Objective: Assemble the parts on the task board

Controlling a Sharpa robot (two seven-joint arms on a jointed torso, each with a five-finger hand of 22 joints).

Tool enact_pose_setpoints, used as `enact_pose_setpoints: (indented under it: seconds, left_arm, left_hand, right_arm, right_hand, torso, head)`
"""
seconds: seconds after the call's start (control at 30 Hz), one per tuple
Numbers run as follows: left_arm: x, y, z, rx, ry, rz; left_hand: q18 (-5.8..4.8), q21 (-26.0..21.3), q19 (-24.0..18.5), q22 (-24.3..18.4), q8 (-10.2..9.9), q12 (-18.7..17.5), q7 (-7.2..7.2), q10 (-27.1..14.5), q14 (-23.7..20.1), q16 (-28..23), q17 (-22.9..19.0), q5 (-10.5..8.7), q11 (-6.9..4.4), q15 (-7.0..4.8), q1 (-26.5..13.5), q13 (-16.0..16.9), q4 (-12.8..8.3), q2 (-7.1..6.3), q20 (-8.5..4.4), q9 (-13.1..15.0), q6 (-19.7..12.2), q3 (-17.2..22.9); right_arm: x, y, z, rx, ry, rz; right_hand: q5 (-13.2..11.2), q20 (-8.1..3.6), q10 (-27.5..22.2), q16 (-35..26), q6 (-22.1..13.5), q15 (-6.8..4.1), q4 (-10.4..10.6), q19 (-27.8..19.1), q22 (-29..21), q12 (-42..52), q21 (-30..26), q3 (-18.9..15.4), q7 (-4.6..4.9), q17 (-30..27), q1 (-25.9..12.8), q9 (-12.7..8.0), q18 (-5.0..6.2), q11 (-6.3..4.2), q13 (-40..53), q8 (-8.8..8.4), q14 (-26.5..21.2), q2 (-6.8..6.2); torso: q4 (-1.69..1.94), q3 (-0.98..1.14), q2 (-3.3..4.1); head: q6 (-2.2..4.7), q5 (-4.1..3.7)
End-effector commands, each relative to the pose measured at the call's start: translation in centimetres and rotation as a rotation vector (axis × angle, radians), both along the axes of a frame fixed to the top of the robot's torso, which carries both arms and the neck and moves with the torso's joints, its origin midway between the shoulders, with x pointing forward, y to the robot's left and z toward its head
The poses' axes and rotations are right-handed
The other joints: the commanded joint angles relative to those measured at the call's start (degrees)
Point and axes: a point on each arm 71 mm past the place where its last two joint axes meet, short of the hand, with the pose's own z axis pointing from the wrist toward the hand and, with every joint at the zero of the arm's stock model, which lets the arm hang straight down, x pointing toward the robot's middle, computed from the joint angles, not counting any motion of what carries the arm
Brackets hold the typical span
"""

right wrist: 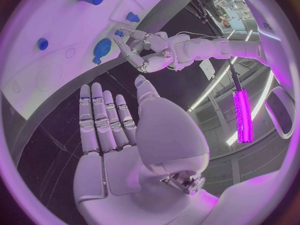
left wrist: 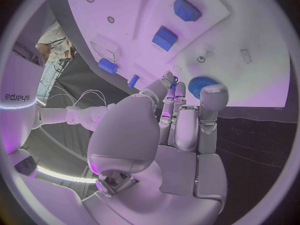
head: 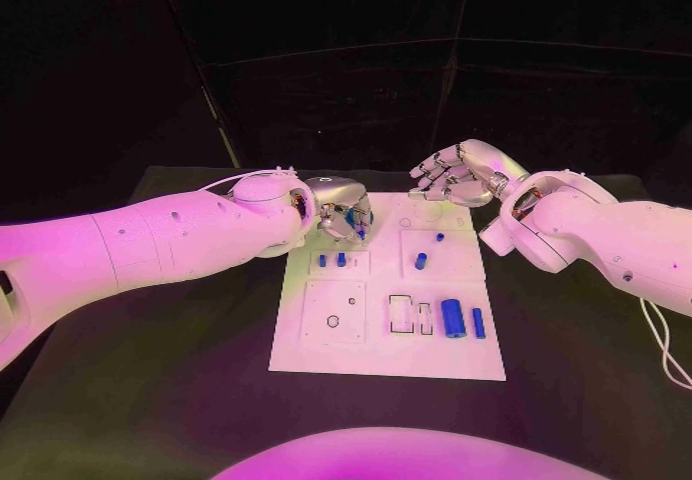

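Note:
The white task board (head: 378,350) lies in the middle of the table. My left hand (head: 340,209) hovers over the board's far left corner and pinches a small blue part (left wrist: 173,79) between thumb and fingertips, close to a round blue disc (left wrist: 201,86) set in the board. The right wrist view shows that hand (right wrist: 149,49) and the disc (right wrist: 102,47) too. My right hand (head: 462,171) hangs beyond the board's far right corner, fingers apart, palm (right wrist: 119,150) bare. A large blue cylinder (head: 453,318) and a thinner blue piece (head: 477,322) lie near the right edge.
Two small blue pegs (head: 332,260) stand in a left-hand panel, and two more (head: 421,261) (head: 440,237) in the far right panel. Outlined slots (head: 402,314) and a round hole (head: 333,321) mark the near half. Black table (head: 173,380) surrounds the board.

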Motion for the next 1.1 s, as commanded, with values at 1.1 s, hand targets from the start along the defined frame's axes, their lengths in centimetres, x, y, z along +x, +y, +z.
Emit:
enact_pose_setpoints:
  seconds: [1.1]
  left_arm:
    - [-0.5,5.5,0.2,-0.011,0.081,0.110]
  left_hand:
    - [-0.37,0.50,0.45,0.32,-0.47,-0.82,0.06,1.01,0.90,-0.25,-0.36,-0.09,-0.08,-0.42,-1.09,-0.19,-0.13,-0.53,0.03,-0.07,0.92,0.79]
  right_arm:
    - [0.1,-0.2,0.2,0.007,-0.012,0.000]
  right_hand:
    - [0.35,0.37,-0.44,-0.24,-0.48,0.24,-0.34,0.17,-0.06,0.37,-0.30,0.12,3.66,-0.13,-0.05,-0.08,0.19,0.18,-0.14,0.37,-0.02,0.63]
  torso:
    - [-0.16,0.06,0.04]
  head:
    - [-0.10,0.28]
